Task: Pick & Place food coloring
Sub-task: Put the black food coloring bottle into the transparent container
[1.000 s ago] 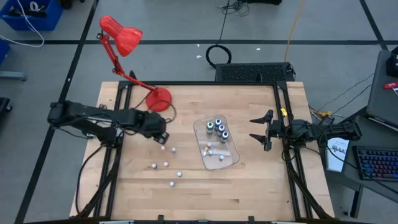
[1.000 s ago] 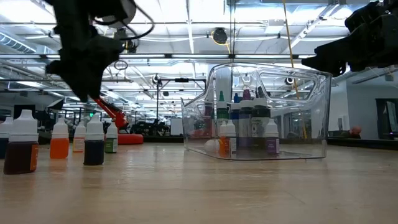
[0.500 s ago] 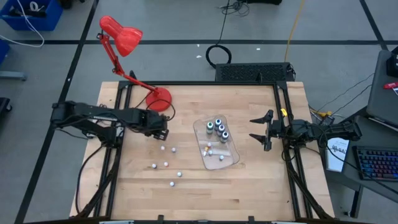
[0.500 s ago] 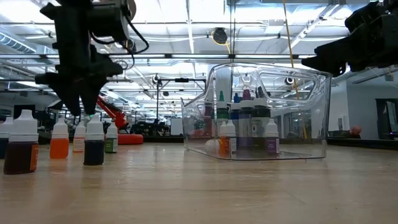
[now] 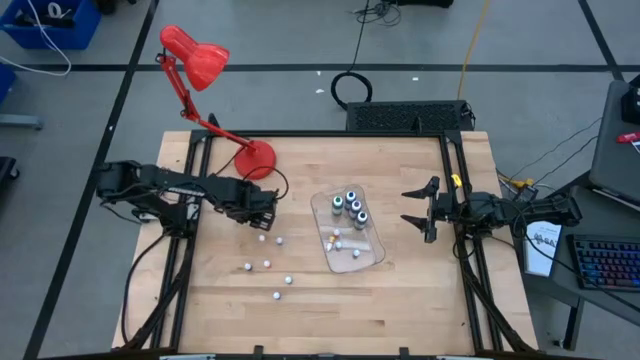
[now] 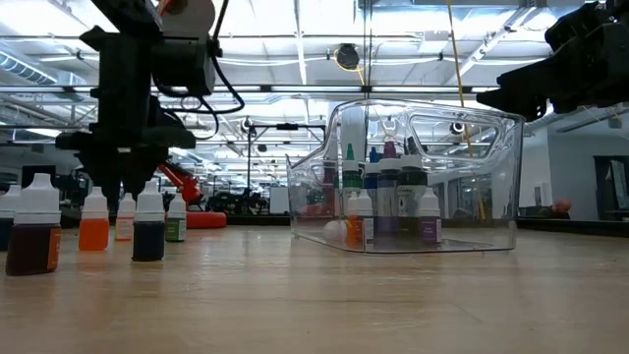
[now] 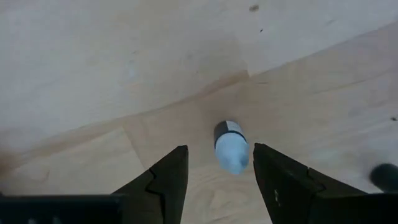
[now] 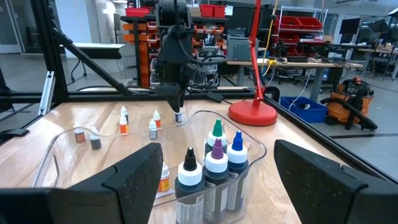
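1. The tray (image 5: pixel 372 252) sits mid-table and already holds several bottles (image 8: pixel 217 163).
2. The right gripper (image 5: pixel 419 210) waits beside the tray, fingers spread.
3. The left gripper (image 7: pixel 219 180), fingers spread, straddles one loose bottle (image 7: pixel 231 145) standing near the lamp (image 5: pixel 205 62).
4. Descend straight, keep the bottle centred, then close gently.

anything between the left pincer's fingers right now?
Yes. The left wrist view shows one small bottle with a pale cap standing on the table between the open left pincer fingers, not yet touched.
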